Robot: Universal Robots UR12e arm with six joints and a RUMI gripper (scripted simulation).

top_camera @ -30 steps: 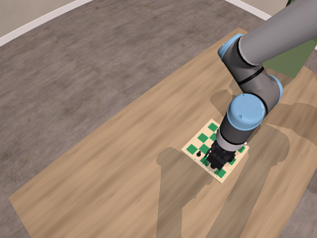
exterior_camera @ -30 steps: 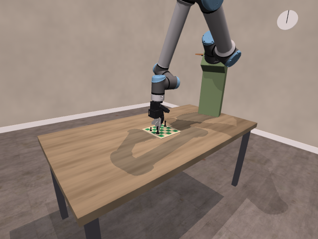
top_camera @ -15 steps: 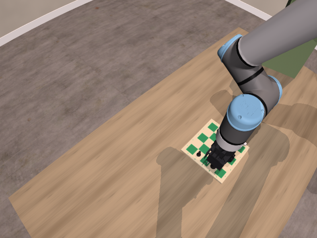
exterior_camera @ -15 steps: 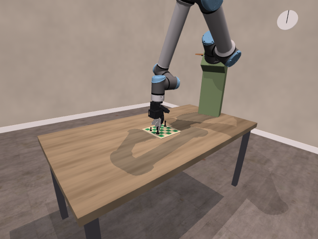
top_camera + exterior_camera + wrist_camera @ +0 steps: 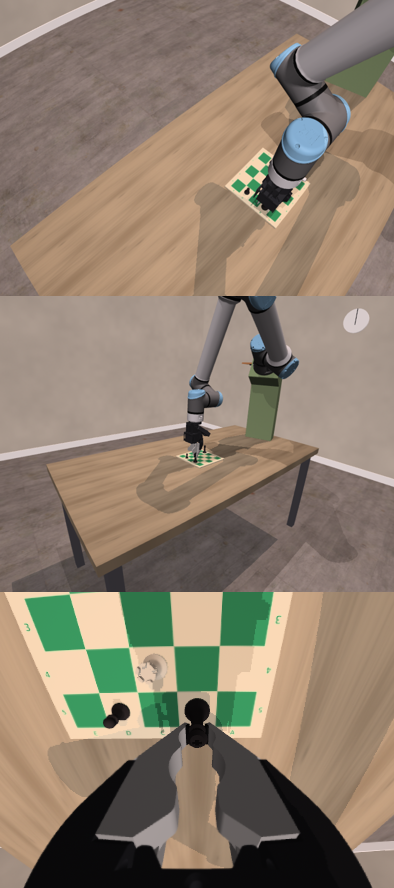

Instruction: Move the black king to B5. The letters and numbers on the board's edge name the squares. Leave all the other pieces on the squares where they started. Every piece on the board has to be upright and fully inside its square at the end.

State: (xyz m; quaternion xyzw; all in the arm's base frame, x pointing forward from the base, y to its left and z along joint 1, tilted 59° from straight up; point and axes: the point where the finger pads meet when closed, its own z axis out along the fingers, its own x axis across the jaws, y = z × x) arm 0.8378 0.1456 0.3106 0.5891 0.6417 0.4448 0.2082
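Note:
The small green and cream chessboard lies on the wooden table. My gripper is shut on the top of the black king. The king hangs upright, low over the cream square in row 5 between the letters C and A. I cannot tell if its base touches the board. A black pawn stands on D5. A white piece stands on C4. Another black piece stands at the board's far side.
The wooden table stretches far to the left of the board. The green pedestal bearing the arm stands at the table's back right corner. The arm hangs over the right half of the board in the top view.

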